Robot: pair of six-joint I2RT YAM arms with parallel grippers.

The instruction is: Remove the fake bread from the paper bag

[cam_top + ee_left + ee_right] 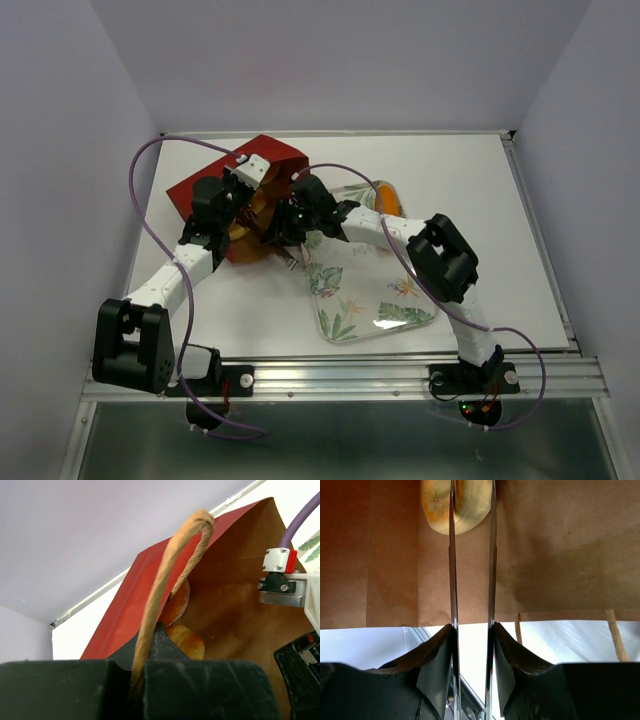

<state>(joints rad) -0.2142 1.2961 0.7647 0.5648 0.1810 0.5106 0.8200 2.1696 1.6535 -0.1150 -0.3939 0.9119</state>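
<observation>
The dark red paper bag [225, 180] lies on its side at the back left, mouth toward the tray. My left gripper [232, 207] is shut on its twine handle [167, 575] and holds the mouth up; the brown inside [240, 625] shows. Two orange-golden buns [187, 642] lie inside. My right gripper [280, 228] reaches into the mouth. In the right wrist view its jaws [472, 495] stand a narrow gap apart, holding thin metal tongs that reach to a pale golden bun [435, 505] against the kraft wall. One orange loaf [386, 196] lies on the tray's far end.
The leaf-patterned tray [375, 300] lies right of the bag, under my right arm. The bag's other handle [615, 632] hangs at the mouth. White table [500, 220] stretches to the right. A metal rail [400, 375] runs along the near edge.
</observation>
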